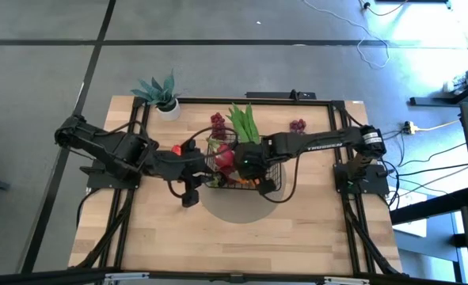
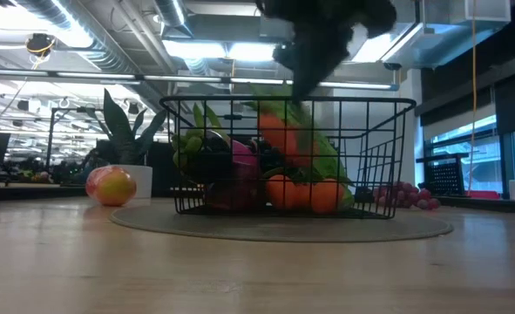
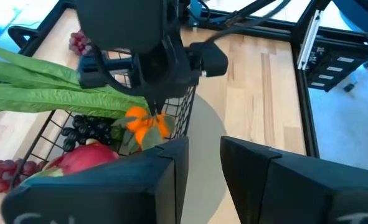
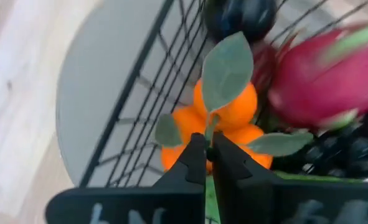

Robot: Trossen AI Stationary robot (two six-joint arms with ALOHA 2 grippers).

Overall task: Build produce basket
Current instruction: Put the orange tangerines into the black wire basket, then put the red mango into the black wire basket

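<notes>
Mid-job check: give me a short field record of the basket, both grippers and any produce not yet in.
basket: black wire basket on a round grey mat, mid-table
in basket: oranges, dragon fruit, dark grapes, long green pods
right gripper: over the basket, fingers shut on the oranges' leafy stem
left gripper: beside the basket, fingers slightly apart, holding nothing
outside: mango to one side, red grapes to the other, a second red bunch behind
bystander: potted plant

This is looking like a robotics lab or industrial workshop: exposed ducts [image 2: 109, 39] and strip lights [image 2: 240, 51] are running along an open ceiling, and cables [image 1: 376, 43] are trailing over a grey concrete floor [image 1: 218, 20]. A wooden table [image 1: 241, 237] is sitting inside a black metal frame [image 1: 329, 107].
</notes>
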